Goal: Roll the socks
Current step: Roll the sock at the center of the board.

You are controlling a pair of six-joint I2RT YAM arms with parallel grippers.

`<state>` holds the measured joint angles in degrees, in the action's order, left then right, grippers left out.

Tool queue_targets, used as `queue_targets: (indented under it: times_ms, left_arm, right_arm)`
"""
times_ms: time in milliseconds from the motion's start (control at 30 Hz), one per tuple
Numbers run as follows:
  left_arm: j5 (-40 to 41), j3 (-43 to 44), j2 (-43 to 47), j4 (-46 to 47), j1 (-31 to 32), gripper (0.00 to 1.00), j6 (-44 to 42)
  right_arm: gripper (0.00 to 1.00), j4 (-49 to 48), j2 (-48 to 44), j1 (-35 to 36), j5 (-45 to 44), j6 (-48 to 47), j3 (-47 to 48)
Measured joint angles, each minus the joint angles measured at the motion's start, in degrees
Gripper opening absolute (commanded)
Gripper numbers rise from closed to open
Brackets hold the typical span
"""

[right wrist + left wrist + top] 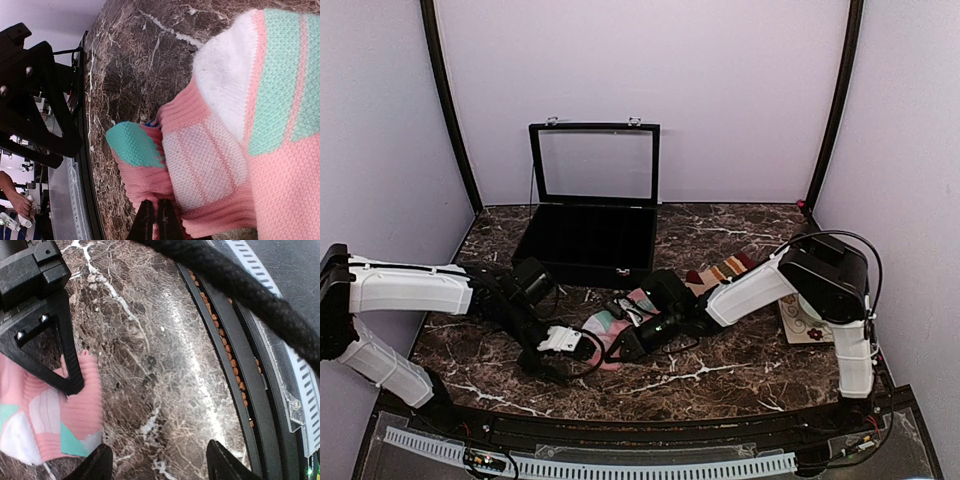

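Note:
The pink socks (611, 328), with mint and white patches, lie on the marble table near the middle front. My right gripper (156, 223) is shut, its fingertips pinching the ribbed pink edge of these socks (215, 130), and in the top view it (623, 345) sits low at their right side. My left gripper (160, 466) is open over bare marble, with the pink socks (75, 410) just beside its left finger (95, 466) and nothing between the jaws. In the top view it (582, 347) is at the socks' left side. The tan striped socks (725, 270) lie further back to the right.
A black case (588, 245) with its glass lid raised stands at the back centre. A flowered card (805, 322) lies by the right arm's base. The table's black front rail (235, 370) and a thick black cable (240, 280) run close to my left gripper.

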<state>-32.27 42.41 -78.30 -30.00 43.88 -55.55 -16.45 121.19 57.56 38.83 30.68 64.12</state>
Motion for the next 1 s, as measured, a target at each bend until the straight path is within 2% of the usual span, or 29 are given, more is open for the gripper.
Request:
queue_targets:
  times_ms: [167, 400, 500, 667, 767, 867, 1000]
  left_arm:
    - [2.9, 3.4, -4.6, 2.9, 2.1, 0.55, -1.7]
    - [6.9, 4.8, -8.6, 8.1, 3.7, 0.52, -2.1]
    - [8.4, 4.8, -9.4, 9.8, 4.6, 0.43, -2.6]
    - [10.3, 4.8, -11.7, 11.9, 5.6, 0.34, -2.7]
    - [11.0, 4.4, -12.4, 13.0, 5.6, 0.34, -2.8]
    - [12.1, 3.8, -12.8, 14.3, 5.7, 0.4, -2.7]
    - [13.4, 2.6, -12.8, 16.1, 5.9, 0.4, -2.6]
  right_arm:
    - [0.0, 0.6, 1.0, -0.3, 2.0, 1.6, 1.1]
    - [0.0, 1.0, 1.1, -0.4, 2.2, 1.8, 1.3]
    - [0.0, 1.2, 1.1, -0.4, 2.2, 1.9, 1.4]
    - [0.0, 1.2, 1.1, -0.3, 2.1, 2.5, 1.4]
    - [0.0, 1.1, 1.1, -0.3, 2.1, 2.9, 1.4]
    - [0.0, 0.9, 1.1, -0.4, 2.1, 3.1, 1.3]
    - [0.0, 0.4, 1.1, -0.4, 2.1, 3.5, 1.1]
